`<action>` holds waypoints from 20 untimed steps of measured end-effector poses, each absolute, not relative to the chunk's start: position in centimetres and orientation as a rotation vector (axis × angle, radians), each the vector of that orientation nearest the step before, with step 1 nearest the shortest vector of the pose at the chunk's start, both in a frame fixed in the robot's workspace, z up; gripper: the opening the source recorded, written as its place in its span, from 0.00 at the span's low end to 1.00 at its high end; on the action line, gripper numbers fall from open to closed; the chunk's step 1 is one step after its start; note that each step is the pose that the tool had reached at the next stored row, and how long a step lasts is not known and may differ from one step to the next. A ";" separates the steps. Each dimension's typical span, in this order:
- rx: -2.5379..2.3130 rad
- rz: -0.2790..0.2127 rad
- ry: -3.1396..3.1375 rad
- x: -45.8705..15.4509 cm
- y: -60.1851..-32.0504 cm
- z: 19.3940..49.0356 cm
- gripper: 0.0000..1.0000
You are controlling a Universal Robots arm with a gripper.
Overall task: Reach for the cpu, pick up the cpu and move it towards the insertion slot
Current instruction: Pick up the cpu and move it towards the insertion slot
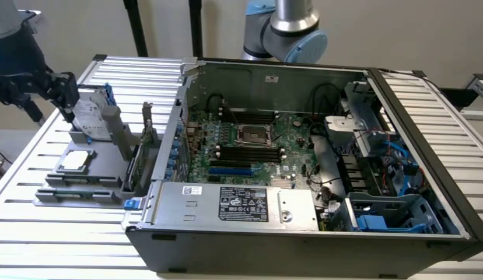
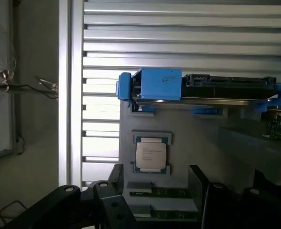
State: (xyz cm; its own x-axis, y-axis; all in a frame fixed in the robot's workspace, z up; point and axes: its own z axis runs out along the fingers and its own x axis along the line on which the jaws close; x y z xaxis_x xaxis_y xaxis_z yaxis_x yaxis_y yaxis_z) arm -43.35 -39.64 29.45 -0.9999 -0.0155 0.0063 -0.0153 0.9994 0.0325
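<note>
We logged cpu [image 2: 151,156] flat, lid up, square, edges parallel to drive [image 2: 226,86], near it | gripper [image 2: 155,183] near drive, over cpu, jaws apart, empty | slot [image 1: 253,135] well apart from drive.

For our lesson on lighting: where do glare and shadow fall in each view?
Exterior view: light gleams off the slatted table, while the case interior sits darker. Wrist view: slats beside the grey holder wash out white, and the cpu top shines pale.
</note>
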 end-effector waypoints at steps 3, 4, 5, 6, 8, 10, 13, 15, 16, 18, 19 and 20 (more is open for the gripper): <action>0.024 -0.051 -3.135 -43.4 -39.6 28.9 0.65; 0.024 -0.051 -3.135 -43.4 -39.6 28.7 0.65; 0.024 -0.051 -3.134 -43.4 -39.6 28.5 0.65; 0.024 -0.051 -3.135 -43.4 -39.6 28.4 0.65; 0.024 -0.051 -3.134 -43.4 -39.6 28.0 0.65; 0.024 -0.051 -3.134 -43.4 -39.7 27.6 0.65; 0.024 -0.051 -3.135 -43.4 -39.8 27.1 0.65; 0.024 -0.051 -3.135 -43.4 -39.9 26.7 0.65; 0.024 -0.051 -3.135 -43.4 -39.9 26.5 0.65; 0.024 -0.051 -3.135 -43.4 -40.1 26.2 0.65; 0.024 -0.051 -3.134 -43.4 -40.1 26.0 0.65; 0.024 -0.051 -3.134 -43.4 -40.2 25.8 0.65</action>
State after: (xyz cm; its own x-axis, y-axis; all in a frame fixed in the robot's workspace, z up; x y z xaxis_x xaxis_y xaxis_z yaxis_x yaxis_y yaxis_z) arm -43.38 -40.21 25.81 -0.9999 -0.0155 0.0064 -0.0153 0.9994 0.0325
